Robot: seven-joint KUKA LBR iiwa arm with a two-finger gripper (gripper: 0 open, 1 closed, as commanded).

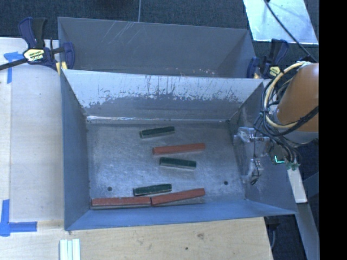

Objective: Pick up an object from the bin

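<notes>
- Grey metal bin (162, 99) with sloping walls and a scuffed, flat floor, seen from above; six flat bars lie loose on the floor, none stacked.
- Upper dark green flat bar (157, 131) lies near the back wall, tilted slightly.
- Middle reddish-brown flat bar (179, 149) lies just below it, and the middle dark green flat bar (178, 163) lies just beside that one, on its near side.
- Lower dark green flat bar (152, 189) sits toward the front, just above two bars that meet end to end along the front edge: the left reddish-brown flat bar (120, 201) and the right reddish-brown flat bar (178, 196).
- Robot's gripper (254, 175) hangs at the right side of the bin, by the right wall, apart from every bar.
- Nearest to it are the right ends of the two middle bars and of the right front bar.
- Whether the gripper is open or closed cannot be told; no bar is seen in its hold.
- Above it on the wrist are an orange cover (303, 96) and looped cables (271, 110).
</notes>
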